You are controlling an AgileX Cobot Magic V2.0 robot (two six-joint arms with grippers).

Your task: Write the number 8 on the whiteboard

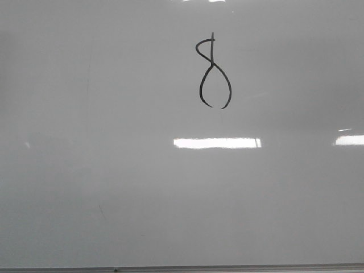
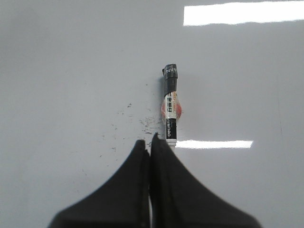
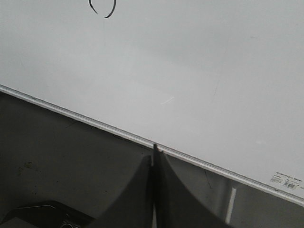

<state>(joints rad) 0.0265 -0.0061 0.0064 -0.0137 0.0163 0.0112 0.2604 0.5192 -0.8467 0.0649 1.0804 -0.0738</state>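
Showing the number 8 already drawn high on the whiteboard, lower loop gaping slightly; left gripper is closed just short of the marker, right gripper is sitting closed and empty off the board's edge; writing is looking essentially finished

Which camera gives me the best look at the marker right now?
The left wrist view: the marker lies in full on the whiteboard, beyond the left gripper. The front and right wrist views show no marker.

Even, dim grey light. Sharp rectangular glare patches on the whiteboard, at six and four o'clock from the number 8; corners darken slightly; focus crisp.
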